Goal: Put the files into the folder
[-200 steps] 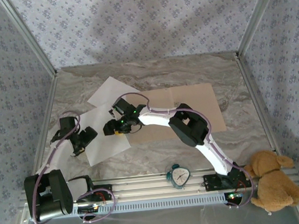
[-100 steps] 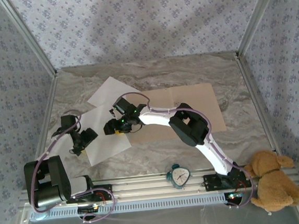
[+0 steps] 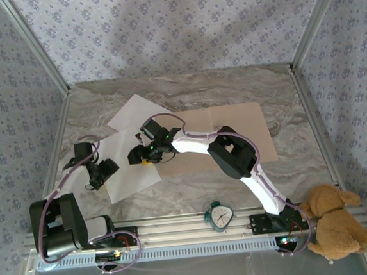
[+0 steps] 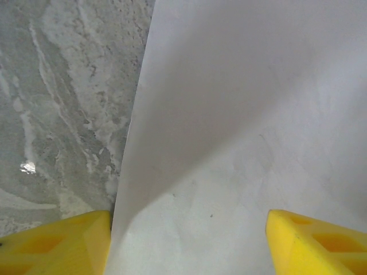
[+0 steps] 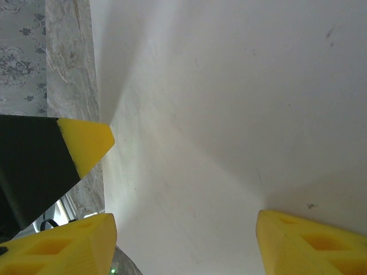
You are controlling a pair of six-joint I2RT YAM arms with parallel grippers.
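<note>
Files [image 3: 130, 113]: two white sheets, unmoved on worktop [image 3: 186, 89] left of tan folder [image 3: 247, 132]; left gripper [image 3: 99, 177] had lowered slightly, fingers [image 4: 57, 240] apart astride the nearer sheet [image 3: 128, 181]'s left edge; right gripper [image 3: 142, 159] unmoved, fingers apart over that sheet.

Mint alarm clock [image 3: 219, 215] on near rail; tan plush toy [image 3: 335, 222] (near right corner); marble tabletop [image 3: 230, 88].

No lettering I can read yet; the plain white rectangular paper sheet [image 4: 241, 114] between my left fingers [image 4: 57, 243] reads blank.
</note>
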